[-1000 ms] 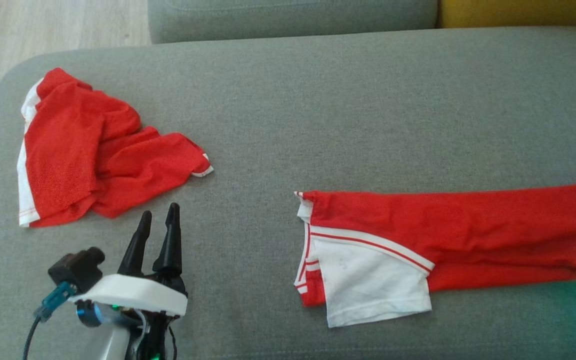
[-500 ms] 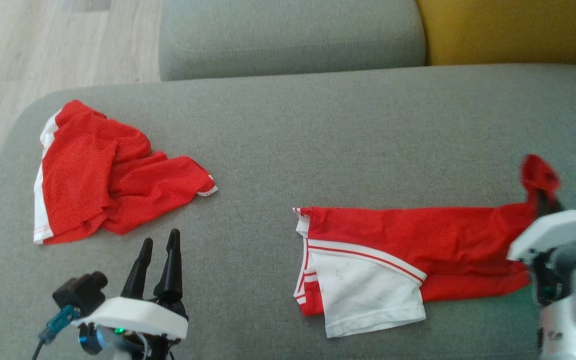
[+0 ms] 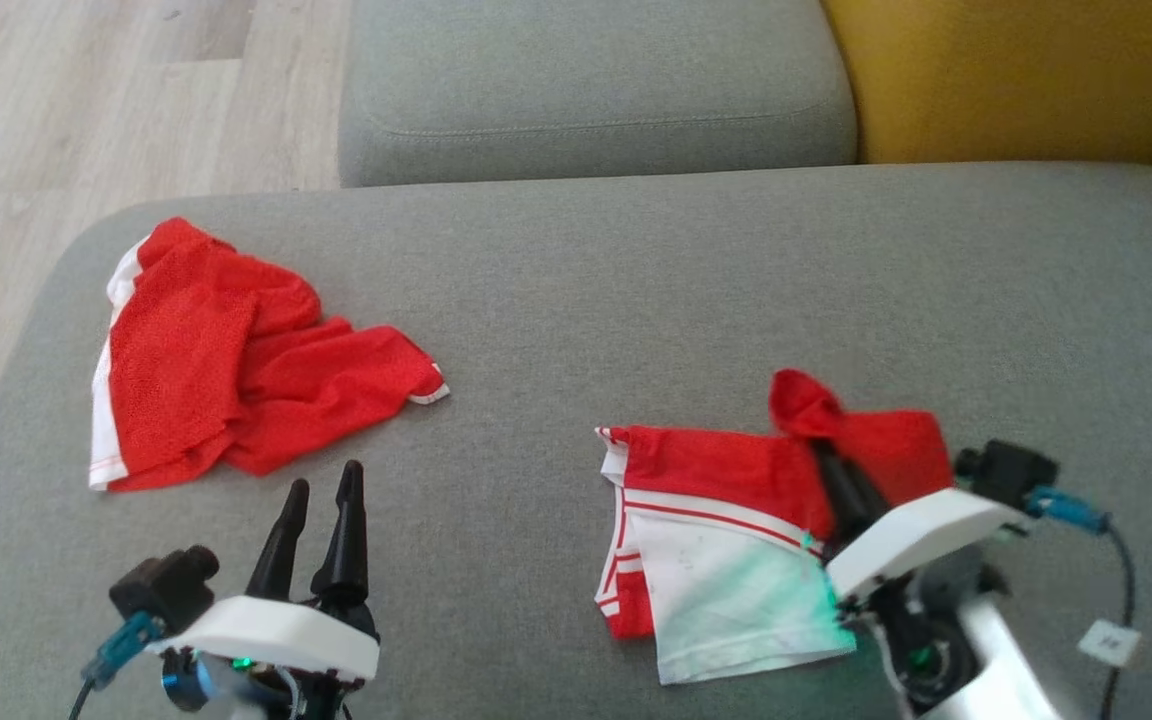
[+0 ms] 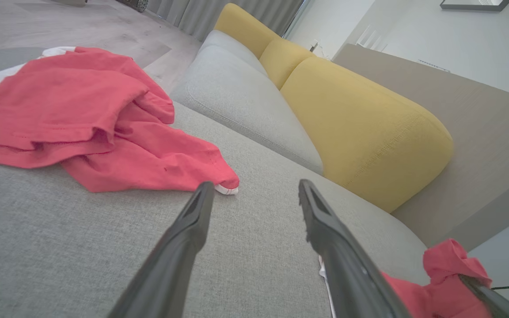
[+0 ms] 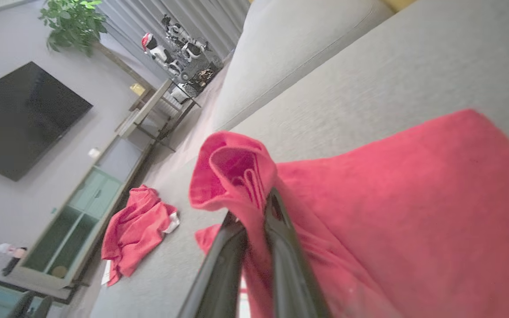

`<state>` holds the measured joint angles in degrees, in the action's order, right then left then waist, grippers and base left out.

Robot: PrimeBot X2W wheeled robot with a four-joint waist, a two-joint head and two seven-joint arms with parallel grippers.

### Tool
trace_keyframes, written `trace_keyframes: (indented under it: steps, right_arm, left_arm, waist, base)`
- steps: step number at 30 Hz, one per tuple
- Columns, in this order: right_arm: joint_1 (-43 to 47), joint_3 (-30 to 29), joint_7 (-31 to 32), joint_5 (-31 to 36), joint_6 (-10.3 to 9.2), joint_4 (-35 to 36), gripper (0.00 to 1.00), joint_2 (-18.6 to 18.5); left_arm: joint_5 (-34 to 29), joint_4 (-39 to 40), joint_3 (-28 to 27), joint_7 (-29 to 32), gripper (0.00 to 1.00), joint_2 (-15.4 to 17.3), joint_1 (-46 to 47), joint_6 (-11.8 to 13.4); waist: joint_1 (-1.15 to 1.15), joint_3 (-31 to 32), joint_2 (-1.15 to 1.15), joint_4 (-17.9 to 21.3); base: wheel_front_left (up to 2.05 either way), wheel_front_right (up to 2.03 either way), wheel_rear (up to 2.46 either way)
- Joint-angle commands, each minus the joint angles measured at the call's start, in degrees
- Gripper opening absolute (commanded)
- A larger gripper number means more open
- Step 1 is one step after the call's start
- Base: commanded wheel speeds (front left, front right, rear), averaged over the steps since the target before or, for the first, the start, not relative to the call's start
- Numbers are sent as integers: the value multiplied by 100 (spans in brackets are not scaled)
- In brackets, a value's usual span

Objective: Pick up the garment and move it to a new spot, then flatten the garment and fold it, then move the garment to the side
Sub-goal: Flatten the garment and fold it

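Note:
The garment, a red shirt with white sleeves and striped trim, lies on the grey sofa seat right of centre. My right gripper is shut on its right end, which is bunched and lifted above the fingertips. The red cloth spreads away to the right of the gripper in the right wrist view. My left gripper stands open and empty at the lower left, fingers apart above bare cushion. The held bunch shows at the lower right of the left wrist view.
A second red and white garment lies crumpled at the seat's far left, near its edge. Behind the seat stand a grey back cushion and a yellow one. Wooden floor lies beyond the left edge.
The head camera has tilted up. My right gripper has come into view and carried the garment's right end leftward, so the long red part now doubles over. The left gripper has stayed put.

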<state>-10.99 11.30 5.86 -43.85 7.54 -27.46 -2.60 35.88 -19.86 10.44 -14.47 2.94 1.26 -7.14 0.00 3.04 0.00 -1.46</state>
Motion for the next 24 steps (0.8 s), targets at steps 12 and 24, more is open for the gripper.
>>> trace_keyframes:
  steps: [12,24]
  right_arm:
    - [-663,2101,-1280,-1546,-5,-948,0,-28]
    - [-1218,3662,-1816,-2872,-5,-1345,100,-28]
  left_arm:
    - [127,142,-39,-52,100,-5,140,-35]
    - [179,95,-5,-52,100,-6,141,-35]
  waist:
    - [0,-109,0,-258]
    - [0,-176,0,-352]
  base:
    - [0,0,0]
    - [0,0,0]
